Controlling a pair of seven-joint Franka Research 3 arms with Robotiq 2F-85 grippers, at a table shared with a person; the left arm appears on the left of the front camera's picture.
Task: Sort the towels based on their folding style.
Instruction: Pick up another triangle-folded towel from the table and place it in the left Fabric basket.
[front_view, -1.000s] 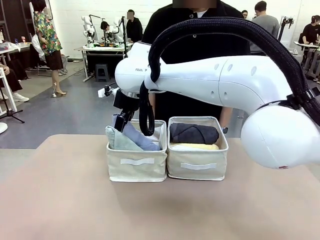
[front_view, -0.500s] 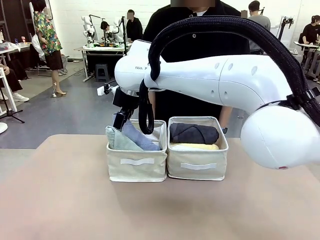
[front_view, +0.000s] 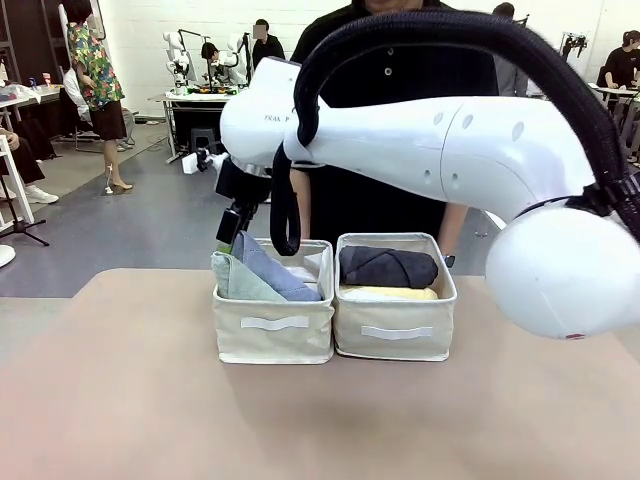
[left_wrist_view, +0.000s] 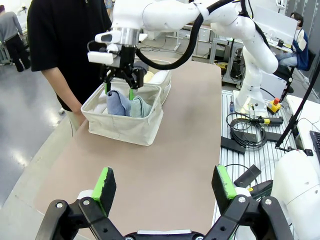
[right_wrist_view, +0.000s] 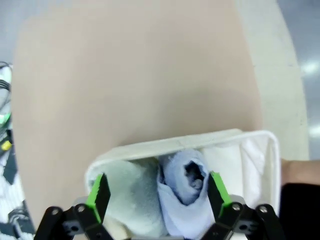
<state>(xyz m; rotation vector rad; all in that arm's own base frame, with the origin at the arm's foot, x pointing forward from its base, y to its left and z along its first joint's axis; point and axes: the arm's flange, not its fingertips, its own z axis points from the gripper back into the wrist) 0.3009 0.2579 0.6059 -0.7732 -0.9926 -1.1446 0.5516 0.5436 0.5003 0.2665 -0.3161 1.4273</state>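
Nearest, the left claw (left_wrist_view: 162, 185) hung wide and empty over the bare worktop (left_wrist_view: 165, 150), well apart from the bins. Farther off, the right claw (front_view: 228, 232) had risen clear of the left bin (front_view: 274, 325), spread wide and holding nothing, leaving the light blue cone towel (right_wrist_view: 185, 187) beside the pale green one (right_wrist_view: 131, 195). Beyond, the right bin (front_view: 396, 325) held the dark grey roll (front_view: 388, 267) above the yellow one (front_view: 390, 293), so the sorting looked about finished.

R-wrist: my right gripper (right_wrist_view: 156, 192) spread wide, nothing held | below it the fabric bin (right_wrist_view: 260, 150) on the table (right_wrist_view: 135, 75) | inside: light blue cone towel (right_wrist_view: 186, 187) touching pale green towel (right_wrist_view: 131, 192)
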